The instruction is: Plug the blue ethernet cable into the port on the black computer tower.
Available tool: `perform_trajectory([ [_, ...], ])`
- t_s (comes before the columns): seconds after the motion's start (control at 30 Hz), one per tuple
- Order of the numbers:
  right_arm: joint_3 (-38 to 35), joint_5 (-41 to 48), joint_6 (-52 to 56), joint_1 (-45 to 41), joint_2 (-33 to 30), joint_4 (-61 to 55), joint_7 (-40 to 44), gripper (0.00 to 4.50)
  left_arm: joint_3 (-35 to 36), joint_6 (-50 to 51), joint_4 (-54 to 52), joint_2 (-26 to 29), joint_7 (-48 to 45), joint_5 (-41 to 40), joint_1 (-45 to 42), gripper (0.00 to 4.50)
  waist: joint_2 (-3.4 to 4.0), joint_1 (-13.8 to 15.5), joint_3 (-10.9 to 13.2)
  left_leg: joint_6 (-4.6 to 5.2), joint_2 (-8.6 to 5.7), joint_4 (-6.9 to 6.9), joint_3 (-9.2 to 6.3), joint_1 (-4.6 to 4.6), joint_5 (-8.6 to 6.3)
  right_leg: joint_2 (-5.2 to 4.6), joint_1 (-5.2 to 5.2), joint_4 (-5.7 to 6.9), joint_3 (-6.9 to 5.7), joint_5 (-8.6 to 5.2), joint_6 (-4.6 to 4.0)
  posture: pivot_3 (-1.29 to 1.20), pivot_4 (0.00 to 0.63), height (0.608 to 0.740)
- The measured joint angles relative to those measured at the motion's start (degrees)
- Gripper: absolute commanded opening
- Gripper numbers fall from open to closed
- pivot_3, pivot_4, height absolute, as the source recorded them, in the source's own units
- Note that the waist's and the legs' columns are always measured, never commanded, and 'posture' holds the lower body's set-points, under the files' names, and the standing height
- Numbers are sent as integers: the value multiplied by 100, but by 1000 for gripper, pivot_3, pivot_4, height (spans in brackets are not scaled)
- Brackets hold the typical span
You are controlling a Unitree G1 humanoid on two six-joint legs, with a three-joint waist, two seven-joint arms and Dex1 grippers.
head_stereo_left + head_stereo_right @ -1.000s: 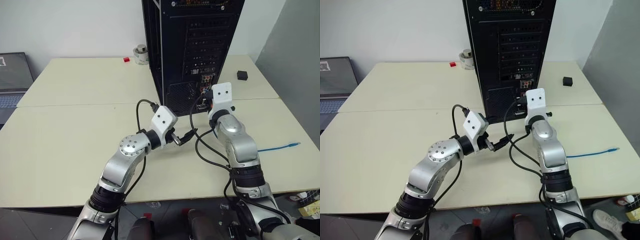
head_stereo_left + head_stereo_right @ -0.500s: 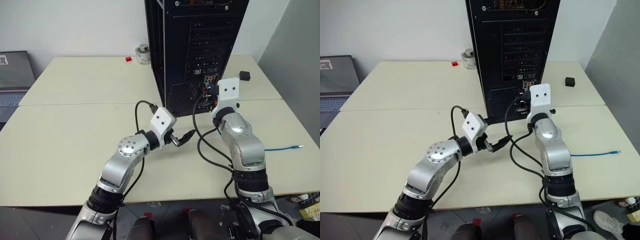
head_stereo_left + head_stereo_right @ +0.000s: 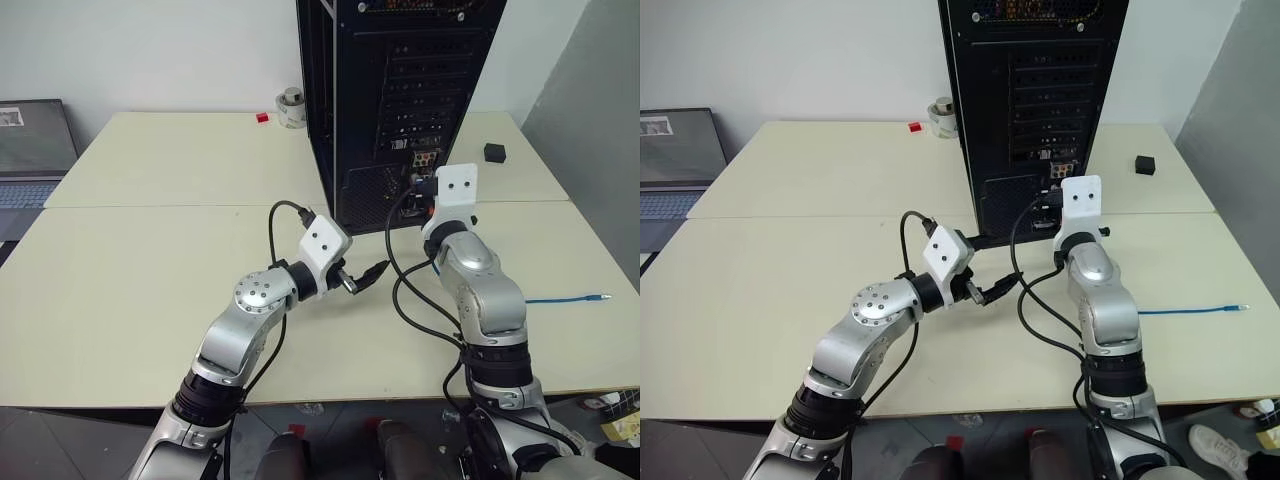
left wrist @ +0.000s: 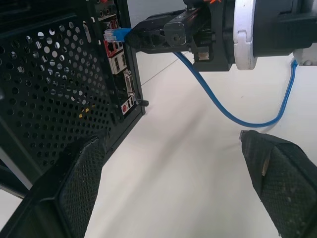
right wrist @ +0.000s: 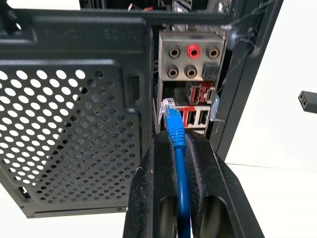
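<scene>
The black computer tower (image 3: 400,100) stands upright at the back of the table with its rear panel facing me. My right gripper (image 5: 174,144) is shut on the blue ethernet cable (image 5: 177,148), level with the low connector panel. The clear plug (image 5: 168,109) sticks out past the fingertips, close in front of the red-and-white port block (image 5: 195,118); I cannot tell whether it touches. The cable's tail (image 3: 565,299) runs off across the table to the right. My left gripper (image 3: 365,278) hovers open and empty over the table, in front of the tower and left of the right gripper.
A small black cube (image 3: 493,152) lies right of the tower. A laptop (image 3: 35,140) sits at the far left, with a white roll (image 3: 291,105) and a small red piece (image 3: 262,117) behind the tower's left side. Black arm cables (image 3: 405,300) loop between the arms. A grey wall (image 3: 600,120) borders the right.
The whole picture has shifted a little, so the camera moved. My left gripper sits a little further left relative to the tower and the right gripper.
</scene>
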Motion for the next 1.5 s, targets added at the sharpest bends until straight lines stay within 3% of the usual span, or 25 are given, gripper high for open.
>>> perform_trajectory([
  [1.5, -80, -6, -192, -77, 38, 383, 8, 0, 2, 0, 0, -11, -14, 2, 3, 4483, 0, -3, 0, 0, 1, 0, 0, 0, 0, 0, 0, 0, 0, 0, 0, 0, 150, 740],
])
